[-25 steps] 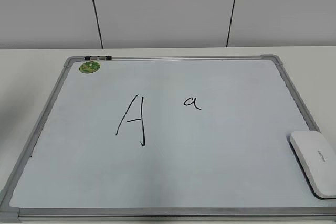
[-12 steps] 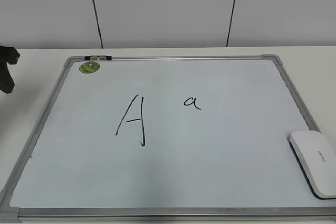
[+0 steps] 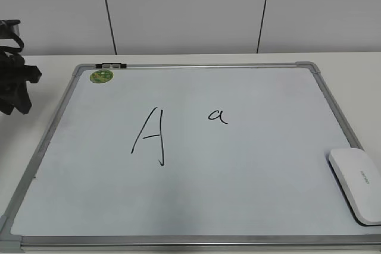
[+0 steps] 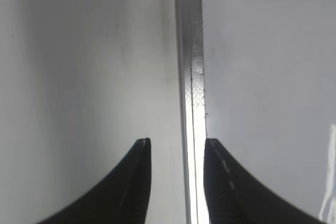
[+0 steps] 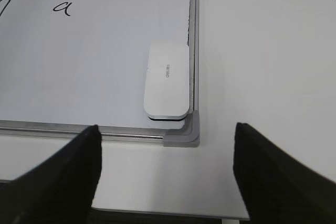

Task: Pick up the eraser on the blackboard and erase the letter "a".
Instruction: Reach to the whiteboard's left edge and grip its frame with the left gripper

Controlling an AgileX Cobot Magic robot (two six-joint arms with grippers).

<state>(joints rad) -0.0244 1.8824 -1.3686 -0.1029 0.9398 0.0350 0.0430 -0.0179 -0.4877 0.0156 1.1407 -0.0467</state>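
The blackboard [image 3: 238, 176] lies flat on a white table. The small letter "a" [image 3: 218, 116] is written right of its middle. The white eraser [image 3: 357, 185] lies on the board's near right corner, against the frame. My left gripper [image 3: 15, 87] hangs at the far left, just outside the board. In the left wrist view it [image 4: 177, 141] is open, its jaws either side of the board's metal frame [image 4: 190, 77], empty. My right gripper [image 5: 166, 129] is wide open and empty, short of the board's corner; the eraser [image 5: 168, 80] and "a" [image 5: 63, 8] lie ahead of it.
A large black capital "A" [image 3: 152, 137] stands left of the small letter. A round green sticker [image 3: 102, 77] and a black clip [image 3: 111, 65] sit at the board's far left corner. A white panelled wall stands behind the table.
My left arm has come into the exterior view at the left edge and moved further in toward the board. The eraser and letters have not moved.
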